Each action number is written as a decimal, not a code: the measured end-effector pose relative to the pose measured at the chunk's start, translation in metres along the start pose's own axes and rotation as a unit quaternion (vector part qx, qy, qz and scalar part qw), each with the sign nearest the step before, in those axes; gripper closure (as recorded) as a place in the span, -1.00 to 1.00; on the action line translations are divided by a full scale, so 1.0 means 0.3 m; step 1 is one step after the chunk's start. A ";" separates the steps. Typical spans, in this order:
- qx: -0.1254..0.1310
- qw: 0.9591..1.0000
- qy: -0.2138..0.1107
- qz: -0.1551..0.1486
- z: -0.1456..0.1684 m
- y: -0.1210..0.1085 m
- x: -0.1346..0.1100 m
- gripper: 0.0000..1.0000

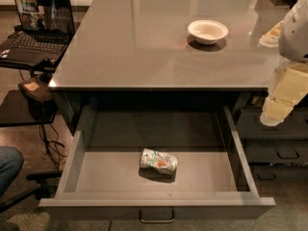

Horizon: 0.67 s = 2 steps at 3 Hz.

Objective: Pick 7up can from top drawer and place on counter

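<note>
The 7up can point(158, 161) lies on its side on the floor of the top drawer point(159, 207), near the middle towards the front. It is silvery-white with green print and a red-orange spot, and it looks dented. The drawer is pulled fully open below the counter point(144, 42), with its metal loop handle point(156, 218) at the front. My gripper point(275, 113) hangs at the right edge of the view, beside the counter's front right corner and above the drawer's right wall. It is well apart from the can and holds nothing.
A white bowl point(208, 31) stands on the counter at the back right. A laptop point(39, 20) sits on a small dark table at the left. Narrower dark drawers point(279, 150) with black handles are at the right. A person's knee point(8, 165) shows at the lower left.
</note>
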State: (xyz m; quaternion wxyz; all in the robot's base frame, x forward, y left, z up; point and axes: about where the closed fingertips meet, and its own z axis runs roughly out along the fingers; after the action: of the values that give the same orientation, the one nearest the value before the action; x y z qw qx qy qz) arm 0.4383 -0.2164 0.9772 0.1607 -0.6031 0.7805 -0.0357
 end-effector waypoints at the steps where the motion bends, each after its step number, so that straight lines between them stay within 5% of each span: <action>1: 0.000 1.000 0.000 0.000 0.000 0.000 0.000 -1.00; 2: -0.004 1.000 -0.013 -0.007 0.058 0.029 -0.022 -1.00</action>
State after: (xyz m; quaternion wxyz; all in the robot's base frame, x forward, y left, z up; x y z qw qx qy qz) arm 0.4369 -0.2053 0.9599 0.1681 -0.6096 0.7743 -0.0256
